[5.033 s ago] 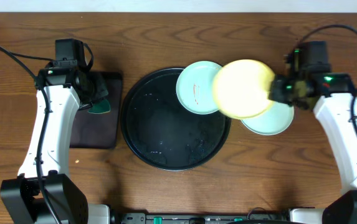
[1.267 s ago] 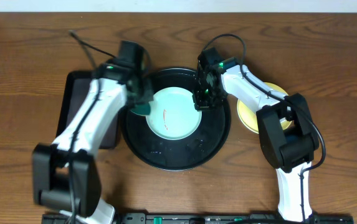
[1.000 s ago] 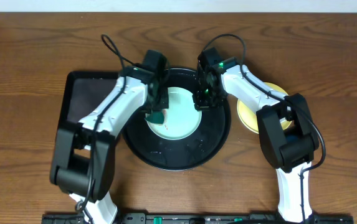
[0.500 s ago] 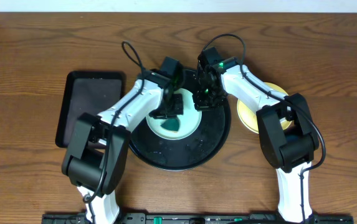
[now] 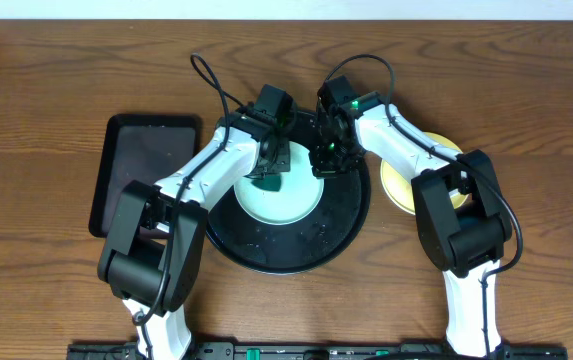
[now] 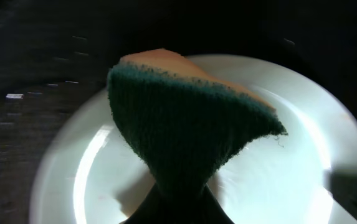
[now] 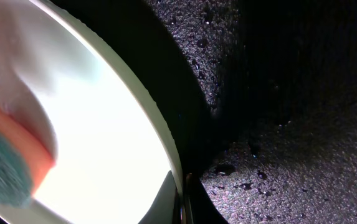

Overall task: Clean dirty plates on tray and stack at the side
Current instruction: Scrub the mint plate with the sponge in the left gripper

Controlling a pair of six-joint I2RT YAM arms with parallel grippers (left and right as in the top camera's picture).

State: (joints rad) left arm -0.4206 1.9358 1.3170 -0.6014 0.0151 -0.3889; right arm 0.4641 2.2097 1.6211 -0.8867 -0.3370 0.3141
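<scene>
Tray [image 5: 266, 255]: centre of the overhead frame, on the table [image 5: 46, 100]
Mint-green plate [image 5: 286, 208]: laid flat inside the tray
Left gripper [image 5: 270, 166]: clamped on a green sponge [image 6: 190, 137], held over the plate's upper left part
Right gripper [image 5: 323, 166]: closed on the plate's right rim
Yellow plate [image 5: 397, 190]: set on the table, just right of the tray
Rectangular tray [image 5: 136, 170]: frame left

Your overhead is evenly lit, sharp, soft shadows only. Both wrist views are dim: plate [image 6: 278, 180] blows out white against the black tray [image 7: 290, 124]. Left wrist shows motion streaks; right wrist's sponge [image 7: 4, 174] is an unfocused blur.
</scene>
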